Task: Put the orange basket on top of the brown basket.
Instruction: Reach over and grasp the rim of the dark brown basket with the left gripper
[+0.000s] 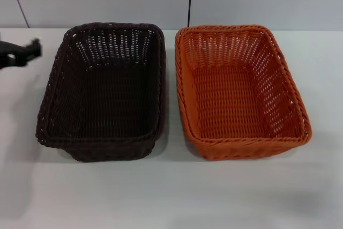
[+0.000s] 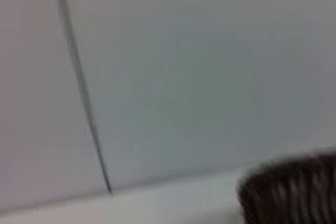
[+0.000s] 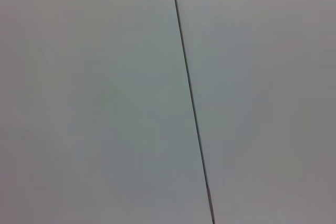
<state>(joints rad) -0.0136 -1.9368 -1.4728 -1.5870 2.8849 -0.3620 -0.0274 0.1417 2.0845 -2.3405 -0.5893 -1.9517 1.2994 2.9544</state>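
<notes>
Left gripper (image 1: 24, 53): black, enters the head view at the left edge, above the white table (image 1: 171, 197), near but apart from the far-left corner of the brown basket. Only part of it shows; whether its fingers are spread or closed, I cannot tell. Right gripper: not seen in any view.

Rectangular very dark brown woven wicker-style basket (image 1: 102, 92) with flared openwork sides and a braided rim sits upright on the table, left of centre. Rectangular bright orange woven basket (image 1: 240, 90) of the same build sits upright just beside it on the right. Their facing long rims run close together with a narrow strip of table between them; not stacked. Both interiors hold nothing.

Writing, brands, labels: none legible on either basket, the table or the wall.

View differences: head view alone shows both baskets whole. Left wrist view shows a grey wall panel (image 2: 199, 77) with a dark seam (image 2: 79, 82), the table edge below it, and one blurred corner of the brown basket (image 2: 294, 190); no orange basket. Right wrist view shows only wall (image 3: 89, 98) and one dark seam (image 3: 191, 98).
</notes>
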